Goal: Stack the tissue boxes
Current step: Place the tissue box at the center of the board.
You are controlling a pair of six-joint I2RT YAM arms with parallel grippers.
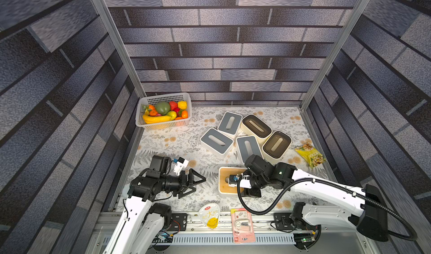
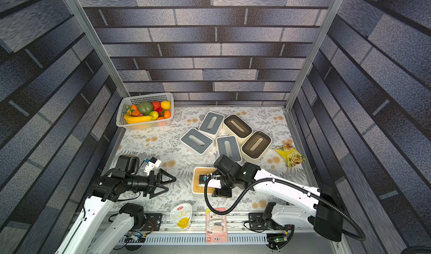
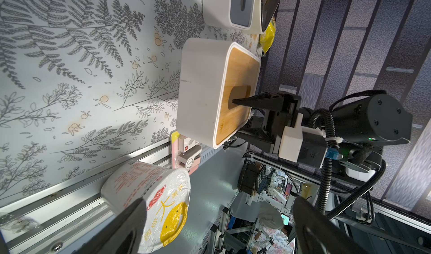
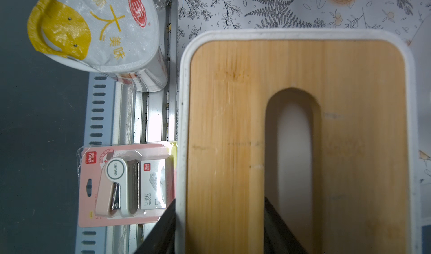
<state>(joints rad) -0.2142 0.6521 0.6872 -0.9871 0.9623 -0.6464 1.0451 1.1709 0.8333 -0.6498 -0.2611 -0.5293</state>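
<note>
Five tissue boxes lie clustered at the back right in both top views: three with grey lids (image 1: 229, 124) (image 1: 216, 142) (image 1: 248, 147) and two with rounded dark brown lids (image 1: 256, 125) (image 1: 276, 144). A sixth tissue box with a light wood lid (image 1: 224, 173) (image 2: 197, 172) (image 3: 235, 77) is nearer the front. My right gripper (image 4: 219, 217) is shut on it, one finger inside the oval slot and the other outside the white side wall. I cannot tell if this box is off the table. My left gripper (image 1: 198, 184) (image 3: 219, 227) hangs open and empty left of that box.
A white perforated basket (image 1: 161, 124) of fruit stands at the back left corner. A yellow snack bag (image 1: 310, 156) lies by the right wall. A noodle cup (image 1: 210, 215) and a pink stapler pack (image 1: 242, 224) rest on the front rail.
</note>
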